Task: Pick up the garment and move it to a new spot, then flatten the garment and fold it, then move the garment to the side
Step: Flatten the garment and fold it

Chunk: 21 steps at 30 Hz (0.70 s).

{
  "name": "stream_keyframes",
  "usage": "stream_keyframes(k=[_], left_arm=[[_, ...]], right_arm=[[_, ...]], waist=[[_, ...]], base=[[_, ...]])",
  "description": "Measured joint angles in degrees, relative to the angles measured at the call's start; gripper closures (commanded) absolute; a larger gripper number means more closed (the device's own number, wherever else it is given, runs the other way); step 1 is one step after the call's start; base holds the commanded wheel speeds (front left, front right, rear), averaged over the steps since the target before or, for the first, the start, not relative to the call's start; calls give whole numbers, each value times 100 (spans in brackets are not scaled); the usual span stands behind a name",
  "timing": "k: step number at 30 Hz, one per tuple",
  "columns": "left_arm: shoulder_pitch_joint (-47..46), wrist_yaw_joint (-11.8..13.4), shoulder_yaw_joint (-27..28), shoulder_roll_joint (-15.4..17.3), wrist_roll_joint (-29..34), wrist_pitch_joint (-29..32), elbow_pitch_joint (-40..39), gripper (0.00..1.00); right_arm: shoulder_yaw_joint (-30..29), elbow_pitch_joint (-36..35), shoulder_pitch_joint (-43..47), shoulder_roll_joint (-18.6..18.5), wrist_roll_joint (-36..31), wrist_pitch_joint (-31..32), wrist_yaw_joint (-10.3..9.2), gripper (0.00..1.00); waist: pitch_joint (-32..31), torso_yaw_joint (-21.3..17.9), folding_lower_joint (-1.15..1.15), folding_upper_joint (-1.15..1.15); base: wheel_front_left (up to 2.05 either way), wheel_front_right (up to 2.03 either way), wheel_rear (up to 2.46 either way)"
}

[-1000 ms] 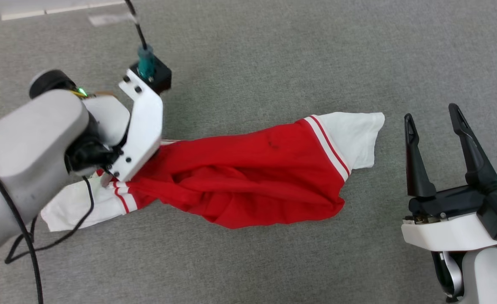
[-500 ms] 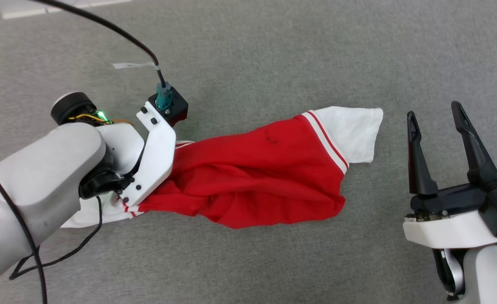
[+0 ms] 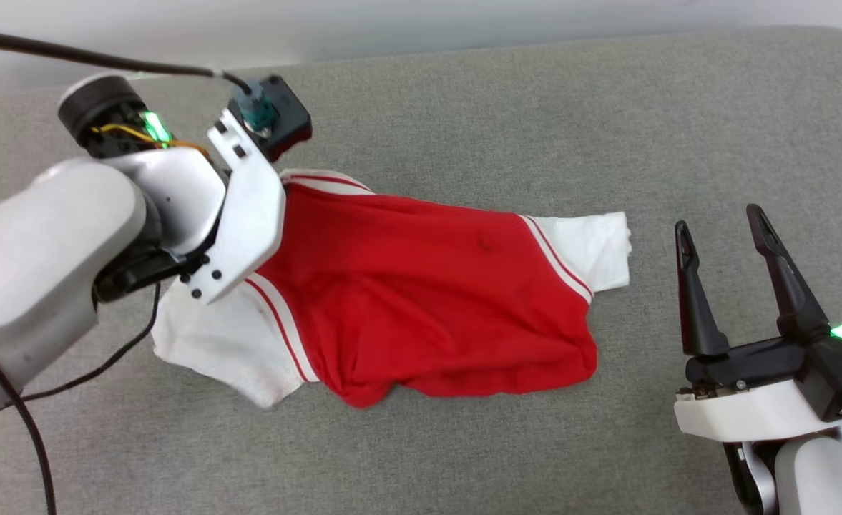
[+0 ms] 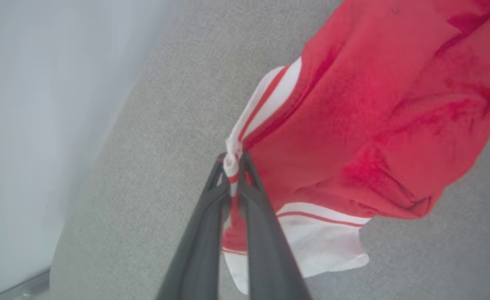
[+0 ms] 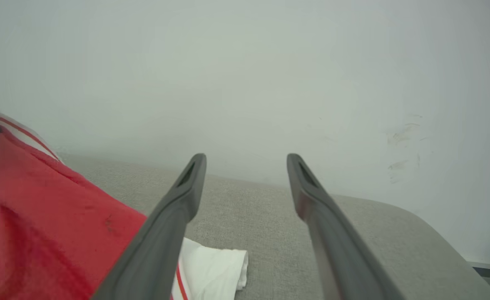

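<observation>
The garment (image 3: 421,286) is a red shirt with white sleeves and red-and-white striped trim, lying crumpled across the grey surface. Its left end is raised under my left arm (image 3: 242,214). In the left wrist view my left gripper (image 4: 232,164) is shut on a bunched bit of the striped trim, with the garment (image 4: 374,104) hanging off to the right of the fingers. My right gripper (image 3: 718,217) stands open to the right of the white sleeve (image 3: 592,247), touching nothing. The right wrist view shows that gripper (image 5: 247,157) open, with the garment (image 5: 41,216) at its lower left.
The grey padded surface (image 3: 463,107) ends at a back edge against a pale wall (image 3: 392,21), with a rounded corner at the far right. A black cable (image 3: 34,400) loops under my left arm.
My left gripper has shut on the garment's striped trim and lifted that end up and back, spreading the red cloth. The head view has shifted, bringing the wall in. The right gripper stayed open.
</observation>
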Motion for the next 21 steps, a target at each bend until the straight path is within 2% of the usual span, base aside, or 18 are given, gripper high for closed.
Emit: stream_keyframes(k=[5, 16, 21], left_arm=[[-156, 0, -2, -73, 112, -141, 111, 100], [-143, 0, -7, -728, 318, -960, 1424, 100], [140, 0, -9, -910, 410, -876, 1769, 100]], right_arm=[[71, -49, -31, -1, 22, 0, 0, 0], [130, -120, -279, -1, 219, 0, 0, 0], [91, -140, -368, -1, 303, 0, 0, 0]], waist=[[90, -105, 0, 0], [721, -637, 1, 0], [966, -877, 1, 0]], base=[[0, 0, 0], [0, 0, 0], [0, 0, 0]])
